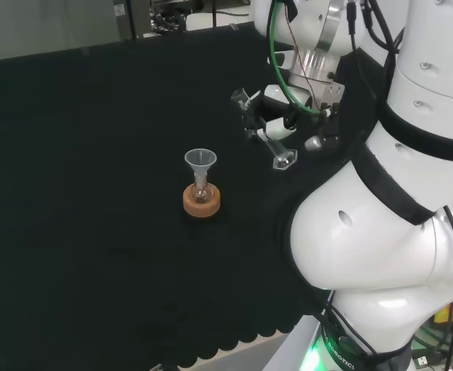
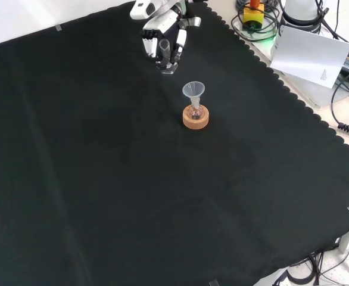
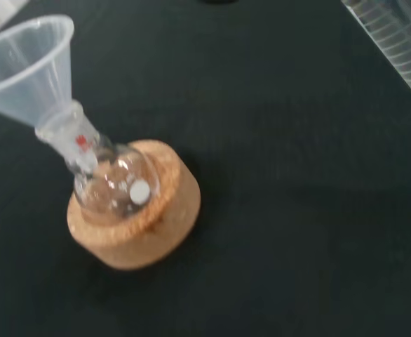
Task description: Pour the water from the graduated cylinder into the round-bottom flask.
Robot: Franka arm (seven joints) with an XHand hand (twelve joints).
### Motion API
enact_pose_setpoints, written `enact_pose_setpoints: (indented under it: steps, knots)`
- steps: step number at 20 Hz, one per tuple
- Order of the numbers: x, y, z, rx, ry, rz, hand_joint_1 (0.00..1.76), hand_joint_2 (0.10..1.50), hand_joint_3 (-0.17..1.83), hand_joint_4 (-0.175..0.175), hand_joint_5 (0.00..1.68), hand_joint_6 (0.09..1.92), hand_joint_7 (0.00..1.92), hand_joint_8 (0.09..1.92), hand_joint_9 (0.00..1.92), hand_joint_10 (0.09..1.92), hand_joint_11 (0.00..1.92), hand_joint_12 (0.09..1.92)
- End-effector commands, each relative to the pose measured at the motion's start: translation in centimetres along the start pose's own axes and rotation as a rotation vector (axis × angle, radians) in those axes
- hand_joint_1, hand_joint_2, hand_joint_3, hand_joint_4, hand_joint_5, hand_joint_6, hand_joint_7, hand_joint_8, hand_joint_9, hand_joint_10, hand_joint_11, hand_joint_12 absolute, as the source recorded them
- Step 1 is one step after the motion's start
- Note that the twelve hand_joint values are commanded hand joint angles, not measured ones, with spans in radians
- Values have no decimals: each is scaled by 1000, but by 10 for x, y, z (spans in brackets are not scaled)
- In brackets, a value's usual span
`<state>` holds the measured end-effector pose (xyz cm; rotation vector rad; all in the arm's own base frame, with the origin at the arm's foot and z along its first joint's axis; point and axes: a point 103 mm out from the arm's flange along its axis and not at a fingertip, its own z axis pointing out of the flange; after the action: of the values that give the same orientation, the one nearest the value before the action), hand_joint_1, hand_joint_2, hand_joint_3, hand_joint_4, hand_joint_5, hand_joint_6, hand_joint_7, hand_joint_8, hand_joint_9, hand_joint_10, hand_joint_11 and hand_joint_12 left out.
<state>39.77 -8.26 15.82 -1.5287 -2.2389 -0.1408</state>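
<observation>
Fingers of the hand are curled round the graduated cylinder, and it is held near the far side of the table in the front view. In that view the cylinder's flat clear foot can be seen just below the fingers, well above the black cloth. In the head view the foot sticks out low and to the right of the hand, so the cylinder looks tilted, but how much cannot be told. Lines on the side of the cylinder can be seen in the wrist view. Whether water is inside cannot be told.

The round-bottom flask is set on a cork ring near the middle of the table, apart from the hand. A clear funnel is stuck in its neck, with the wide mouth up. In the wrist view a small white thing is seen inside the round flask.

The cylinder is likely light and stiff, and its smooth clear wall is likely slippery. It is best held round the middle of the tube, as is done now, not by the foot or the lip. The flask is likely glass and could break if it is bumped. The funnel is tall and light and could be knocked over. The lip should be brought over the funnel slowly, and the cylinder should be tipped a little at a time so no water is spilled.
</observation>
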Motion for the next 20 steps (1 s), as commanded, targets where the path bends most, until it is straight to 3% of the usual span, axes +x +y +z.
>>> enact_pose_setpoints:
  steps: [1,9,20]
  knots:
    - [10,-16,3,76,-46,23,1114,1145,-13,-107,953,1074,1186,406,1411,87,1318,737]
    - [21,-21,8,216,-101,44,1115,1145,-14,-107,954,1072,1189,402,1411,87,1317,734]
    - [40,-21,10,343,-197,43,1115,1145,-15,-106,956,1070,1196,396,1414,87,1317,731]
